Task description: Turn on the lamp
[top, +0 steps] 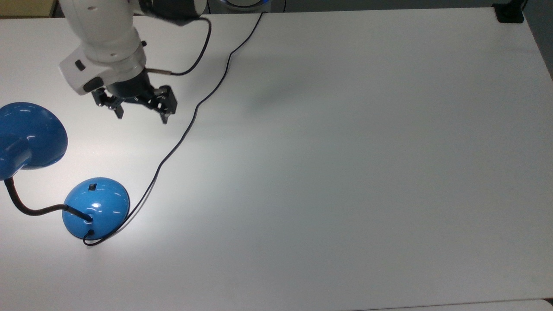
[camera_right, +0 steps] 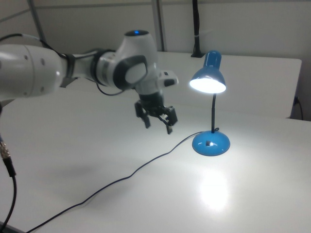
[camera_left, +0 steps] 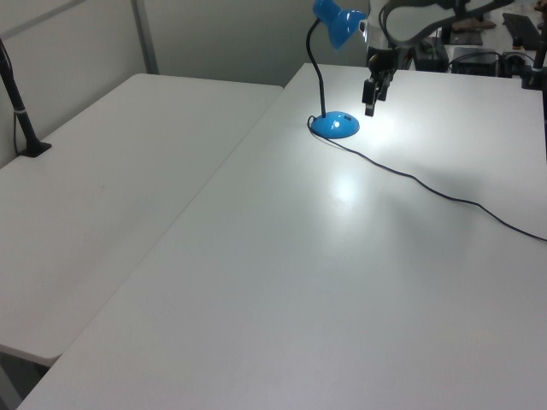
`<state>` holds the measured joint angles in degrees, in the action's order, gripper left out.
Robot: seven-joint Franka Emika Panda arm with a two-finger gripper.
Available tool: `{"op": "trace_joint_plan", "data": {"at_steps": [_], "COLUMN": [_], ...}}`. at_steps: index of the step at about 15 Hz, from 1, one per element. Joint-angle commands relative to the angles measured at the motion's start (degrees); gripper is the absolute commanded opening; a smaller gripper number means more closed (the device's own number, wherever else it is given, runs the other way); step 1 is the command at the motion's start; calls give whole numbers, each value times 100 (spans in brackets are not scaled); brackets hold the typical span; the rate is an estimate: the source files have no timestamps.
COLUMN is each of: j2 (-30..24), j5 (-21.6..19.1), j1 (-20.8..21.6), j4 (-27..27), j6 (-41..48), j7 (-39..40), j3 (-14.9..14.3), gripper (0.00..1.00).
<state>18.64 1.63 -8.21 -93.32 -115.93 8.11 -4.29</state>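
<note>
Lamp [top: 96,207] lit, standing near the top view's left edge of the white worktop [top: 345,172].
Shade [camera_right: 208,77] glowing, aimed down at the worktop; gooseneck [camera_right: 213,112] rising upright from the round base; cord [top: 190,116] trailing off toward the far edge. Hand [top: 141,107] hanging above the worktop, well apart from the base, fingers spread and empty. Wide bare worktop across the top view's right.

One lamp [top: 96,207], one cord [top: 190,116], one claw [top: 140,113], two tables [camera_left: 111,171].
</note>
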Motion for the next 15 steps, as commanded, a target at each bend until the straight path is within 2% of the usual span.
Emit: {"op": "trace_joint_plan", "data": {"at_steps": [1,4,7,9,15], "j2": [-1141,-1933,-2364,-2347,-2339], "j5": [-110,-365,-479,-445,-418], "j1": [407,707,864,971,980], "j4": [-266,-292,-493,-494,-477], "j6": [1359,2091,1996,1741,1749], "j7": [-99,-99,-82,-90,-90], "j3": [42,42,16,-2,33], "gripper": [100,100,100,100,100]}}
